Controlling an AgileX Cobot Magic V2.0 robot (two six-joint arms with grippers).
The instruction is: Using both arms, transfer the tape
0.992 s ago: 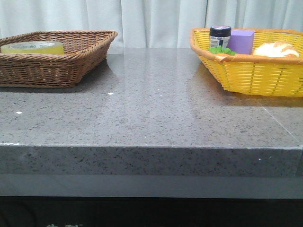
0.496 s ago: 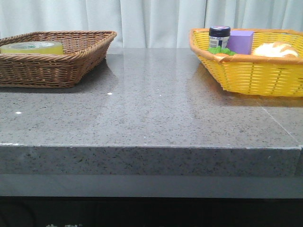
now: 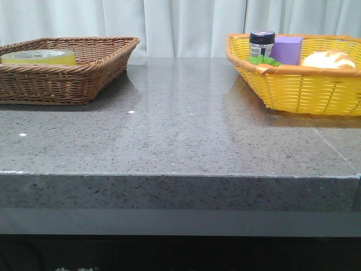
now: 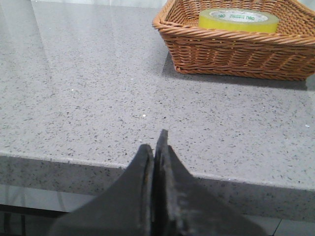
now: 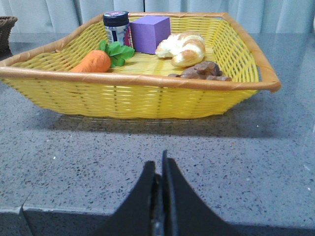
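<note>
The yellow tape roll (image 3: 38, 56) lies flat inside the brown wicker basket (image 3: 84, 79) at the far left of the table; it also shows in the left wrist view (image 4: 238, 20). My left gripper (image 4: 155, 142) is shut and empty, low at the table's near edge, well short of the brown basket (image 4: 236, 54). My right gripper (image 5: 158, 164) is shut and empty, near the table's front edge in front of the yellow basket (image 5: 138, 93). Neither arm shows in the front view.
The yellow woven basket (image 3: 304, 87) at the far right holds a dark jar (image 3: 262, 44), a purple block (image 3: 286, 49), a bread roll (image 3: 329, 59), a toy carrot (image 5: 93, 61) and a brown lump (image 5: 202, 71). The grey speckled table (image 3: 180, 135) lies between the baskets.
</note>
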